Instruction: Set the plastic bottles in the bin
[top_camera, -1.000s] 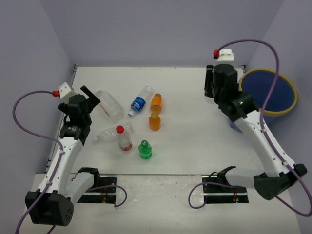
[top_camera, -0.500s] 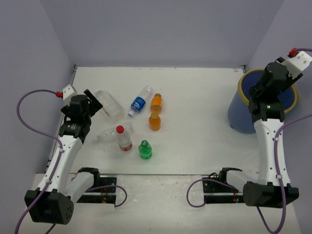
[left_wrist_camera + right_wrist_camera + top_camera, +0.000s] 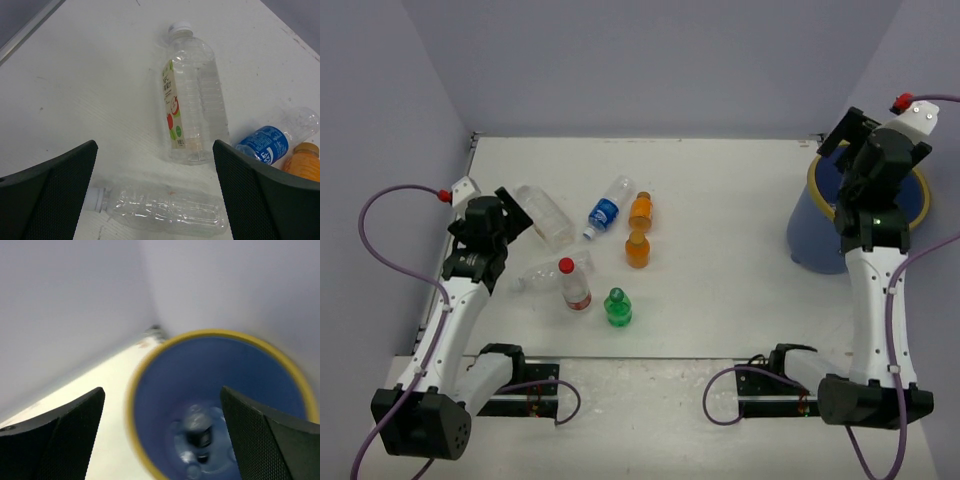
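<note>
The right pincer (image 3: 162,390) hovers over the one bin (image 3: 812,240), fingers apart. A blurred bottle shape (image 3: 197,432) lies inside. That drop looks finished, so the next pick is due. Far left of the bin, the left pincer (image 3: 155,145), also apart, hangs near a big clear bottle (image 3: 192,100) and should lower onto it. Seven bottles lie left of the bin: four clear, two orange bottles (image 3: 640,210), one green bottle (image 3: 616,307).

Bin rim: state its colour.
Yellow; the bin rim shows best in the right wrist view.
</note>
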You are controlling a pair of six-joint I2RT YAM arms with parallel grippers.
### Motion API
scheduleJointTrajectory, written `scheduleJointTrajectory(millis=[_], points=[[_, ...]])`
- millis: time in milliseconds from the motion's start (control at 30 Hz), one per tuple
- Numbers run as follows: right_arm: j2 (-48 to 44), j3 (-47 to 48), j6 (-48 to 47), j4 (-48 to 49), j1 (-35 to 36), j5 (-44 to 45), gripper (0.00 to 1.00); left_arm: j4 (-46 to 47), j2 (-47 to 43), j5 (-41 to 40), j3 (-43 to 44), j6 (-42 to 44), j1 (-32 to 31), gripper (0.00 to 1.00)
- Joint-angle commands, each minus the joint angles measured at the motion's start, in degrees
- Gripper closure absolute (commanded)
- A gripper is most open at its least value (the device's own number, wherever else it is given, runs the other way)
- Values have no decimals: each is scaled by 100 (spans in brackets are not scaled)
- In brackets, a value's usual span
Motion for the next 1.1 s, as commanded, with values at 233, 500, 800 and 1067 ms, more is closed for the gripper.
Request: scheduleJointTrajectory(millis=[233,500,800,1067], points=[[-795,-952,47,203,2610,-3165,1,50,209,505,-98,-68,17,0],[639,-1747,238,1324,4556,-2794,1,185,347,809,-297,-287,17,0],[3162,-745,296,1448,5295,-1815,1,190,-45,817,-909,-986,8,0],[3664,-737,944,1500,5422,-1104,6,155,-261,667,-1166,-1126,8,0]])
